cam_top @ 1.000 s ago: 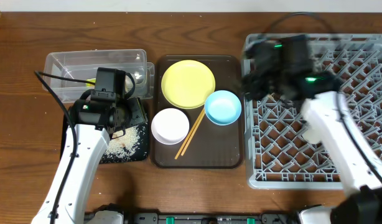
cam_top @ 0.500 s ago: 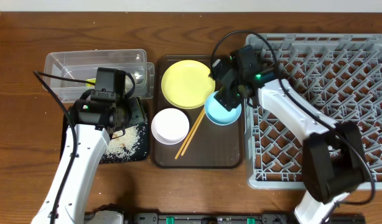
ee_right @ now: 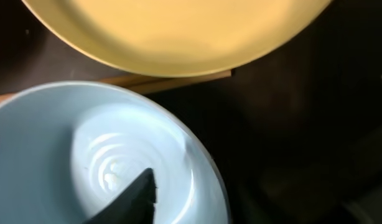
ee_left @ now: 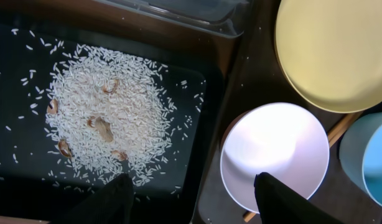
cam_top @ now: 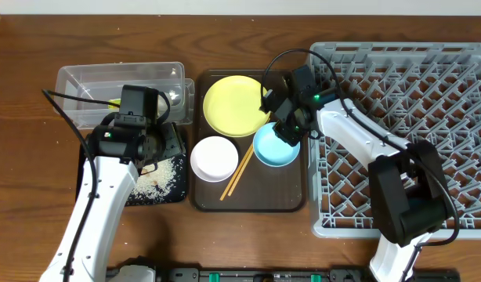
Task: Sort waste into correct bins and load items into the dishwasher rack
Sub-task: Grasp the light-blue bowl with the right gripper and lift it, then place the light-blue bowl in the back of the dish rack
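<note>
My right gripper (cam_top: 286, 129) is open and straddles the rim of the light blue bowl (cam_top: 276, 149). One finger is inside the bowl (ee_right: 85, 155); the other is hidden in the dark outside it. The yellow plate (cam_top: 236, 106), white bowl (cam_top: 215, 158) and chopsticks (cam_top: 240, 168) lie on the brown serving tray (cam_top: 264, 200). My left gripper (ee_left: 191, 199) is open and empty over the border between the black tray (ee_left: 29, 37) and the white bowl (ee_left: 275, 155). Rice (ee_left: 110, 118) is heaped in the black tray. A yellow-green wrapper (cam_top: 113, 102) shows in the clear tub (cam_top: 92, 78).
The grey dishwasher rack (cam_top: 428, 157) fills the right side, touching the serving tray's right edge. The clear tub sits behind the black tray (cam_top: 174, 192) at the left. A few brown scraps lie among the rice. Bare wooden table (cam_top: 21, 196) lies at the far left and front.
My right arm swung from over the rack leftward to the blue bowl and lowered onto its rim. The bowl has shifted slightly toward the front left. The left arm has not moved.
</note>
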### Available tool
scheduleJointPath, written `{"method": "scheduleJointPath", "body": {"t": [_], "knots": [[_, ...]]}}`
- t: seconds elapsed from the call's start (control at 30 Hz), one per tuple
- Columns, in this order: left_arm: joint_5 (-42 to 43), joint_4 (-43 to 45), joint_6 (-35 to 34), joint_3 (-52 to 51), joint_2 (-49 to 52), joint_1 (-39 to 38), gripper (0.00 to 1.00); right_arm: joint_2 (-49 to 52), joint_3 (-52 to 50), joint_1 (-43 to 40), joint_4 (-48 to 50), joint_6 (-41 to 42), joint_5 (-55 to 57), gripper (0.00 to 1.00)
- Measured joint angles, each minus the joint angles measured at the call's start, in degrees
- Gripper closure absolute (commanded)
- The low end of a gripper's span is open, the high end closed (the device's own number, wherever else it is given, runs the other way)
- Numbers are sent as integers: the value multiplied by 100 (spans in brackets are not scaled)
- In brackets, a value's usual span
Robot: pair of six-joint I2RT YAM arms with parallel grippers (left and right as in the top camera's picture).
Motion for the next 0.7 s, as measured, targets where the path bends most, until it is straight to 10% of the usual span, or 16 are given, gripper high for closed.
{"method": "scheduleJointPath", "body": {"t": [0.2,0.7], "knots": [[0,0,0,0,0,0,34,0,0,0,4,236,227,99],[0,0,2,0,0,0,34,-1587,13,-35,232,658,1593,99]]}}
